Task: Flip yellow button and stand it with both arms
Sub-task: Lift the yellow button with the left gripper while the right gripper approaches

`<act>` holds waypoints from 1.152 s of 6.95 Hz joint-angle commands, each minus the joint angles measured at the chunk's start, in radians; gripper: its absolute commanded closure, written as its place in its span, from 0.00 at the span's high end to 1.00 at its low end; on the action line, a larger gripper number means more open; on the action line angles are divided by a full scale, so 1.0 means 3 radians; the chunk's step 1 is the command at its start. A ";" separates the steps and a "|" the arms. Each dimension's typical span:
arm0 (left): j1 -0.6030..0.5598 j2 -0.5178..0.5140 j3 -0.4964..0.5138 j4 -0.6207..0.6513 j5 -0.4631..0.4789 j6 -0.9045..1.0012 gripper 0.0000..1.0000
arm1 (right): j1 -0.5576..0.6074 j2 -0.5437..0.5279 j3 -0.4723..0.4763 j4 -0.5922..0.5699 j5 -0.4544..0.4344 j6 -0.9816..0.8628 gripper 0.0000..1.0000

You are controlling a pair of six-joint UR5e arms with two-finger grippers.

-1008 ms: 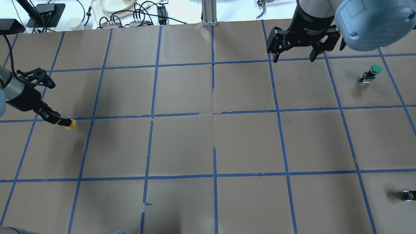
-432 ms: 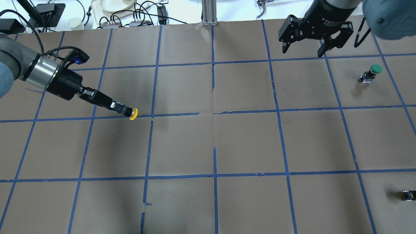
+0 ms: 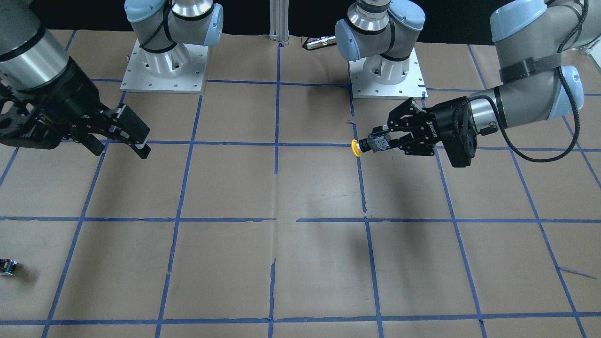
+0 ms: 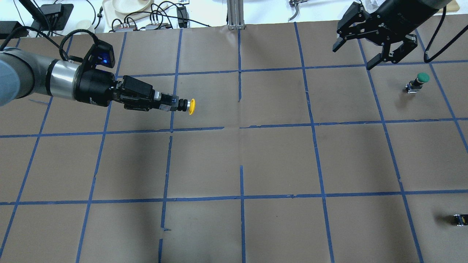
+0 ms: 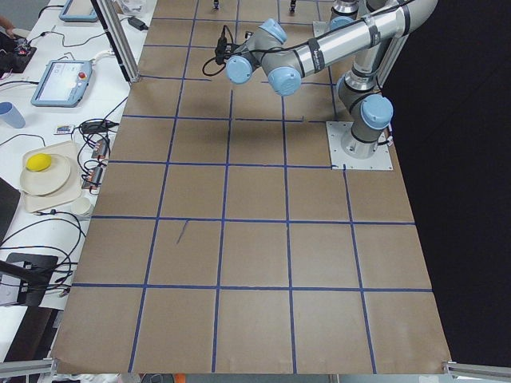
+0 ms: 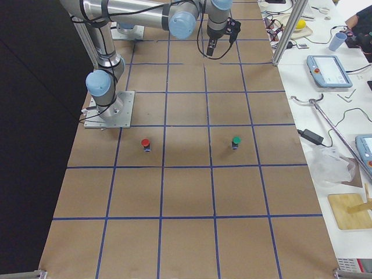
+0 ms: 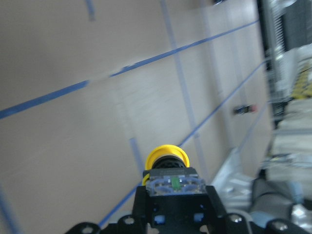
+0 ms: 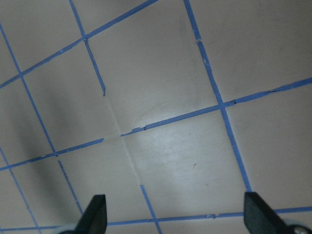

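Note:
The yellow button (image 4: 191, 106) is held in my left gripper (image 4: 174, 103), which is shut on its black body. The button lies horizontal in the air above the table, its yellow cap pointing toward the table's middle. The front-facing view shows the cap (image 3: 357, 147) ahead of the left gripper (image 3: 381, 142). In the left wrist view the cap (image 7: 167, 155) sticks out beyond the fingers (image 7: 146, 204). My right gripper (image 4: 351, 58) is open and empty, far from the button at the back right. It also shows in the front-facing view (image 3: 123, 149) and the right wrist view (image 8: 175, 219).
A green-capped button (image 4: 420, 79) stands at the right. A small dark component (image 4: 460, 219) lies near the right front edge. A red-capped button (image 6: 145, 143) stands near the right arm's base. Cables and a tray (image 4: 126, 9) lie beyond the table's far edge.
My left gripper has carried the yellow button rightward and up off the table, turning it level. My right gripper has shifted to the right and tilted, still open.

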 commanded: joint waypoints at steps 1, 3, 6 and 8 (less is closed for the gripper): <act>-0.0349 0.0117 -0.0050 -0.0342 -0.1156 -0.0100 0.02 | -0.0133 -0.0071 0.0001 0.0761 0.0748 0.0045 0.99; -0.0507 0.0174 -0.0137 -0.0449 -0.1644 -0.0105 0.02 | -0.0133 -0.0153 0.0001 0.1672 0.1389 0.0056 1.00; -0.0677 0.0235 -0.0152 -0.0460 -0.1830 -0.0100 0.02 | 0.0243 -0.0154 0.0017 0.1994 0.2171 0.0066 0.99; -0.0789 0.0241 -0.0147 -0.0455 -0.1825 -0.0100 0.02 | 0.0322 -0.0113 0.0037 0.1429 0.2358 0.0473 1.00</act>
